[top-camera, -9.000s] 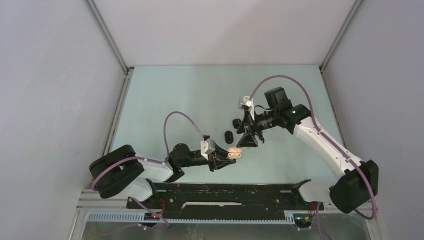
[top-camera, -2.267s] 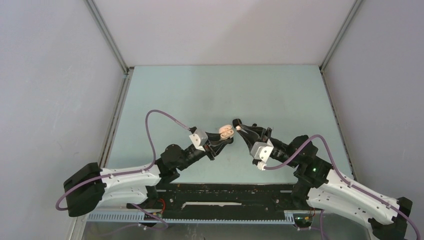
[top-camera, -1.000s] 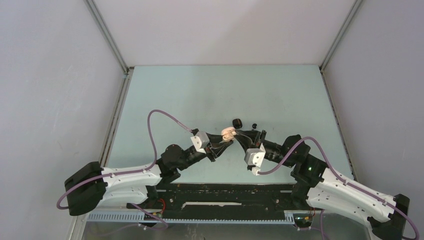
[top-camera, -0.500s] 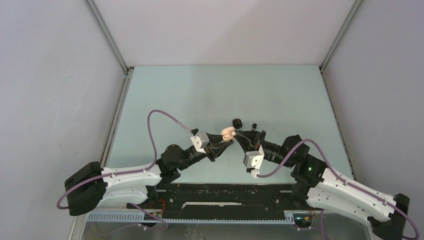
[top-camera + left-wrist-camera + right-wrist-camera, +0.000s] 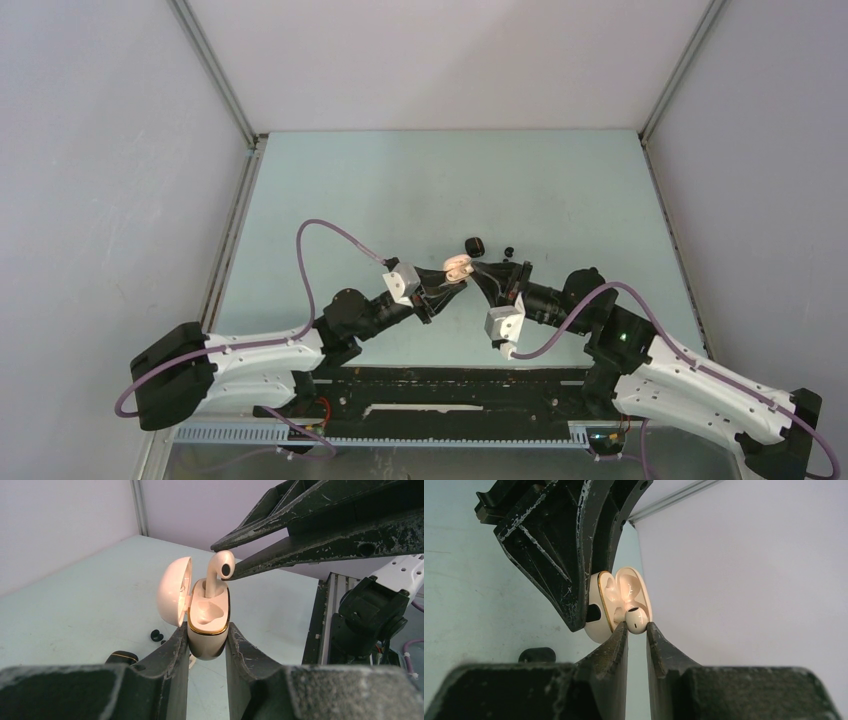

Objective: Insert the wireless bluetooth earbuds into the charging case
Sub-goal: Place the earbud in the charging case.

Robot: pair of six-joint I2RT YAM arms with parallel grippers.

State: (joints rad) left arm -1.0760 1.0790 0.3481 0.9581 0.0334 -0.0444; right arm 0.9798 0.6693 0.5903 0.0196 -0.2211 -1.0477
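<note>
Here, along the left edge, the metal rail (image 5: 232,230) borders the pale table (image 5: 400,180), and a broad strip of bare surface lies between that rail and the left arm. The left gripper (image 5: 206,630) is clamped on the charging case (image 5: 209,647), one finger on each flank below the gold rim, holding it upright above the table. Its lid (image 5: 172,597) is swung open to the left and stands clear of the fingers. The cream earbud (image 5: 218,572) stands with its stem down in one well of the case, its head above the rim. The right gripper (image 5: 636,627) reaches in from the right and is pinched on that head, fingertips close over the case's open mouth. The two grippers meet tip to tip near the middle of the table, so there is little room between them.

Beyond them on the table lie a black case (image 5: 474,245) and, just to its right, a tiny black earbud (image 5: 509,251), apart from each other. Further right, open table runs to the right rail (image 5: 665,220), and the far half of the surface lies open to the back wall.
</note>
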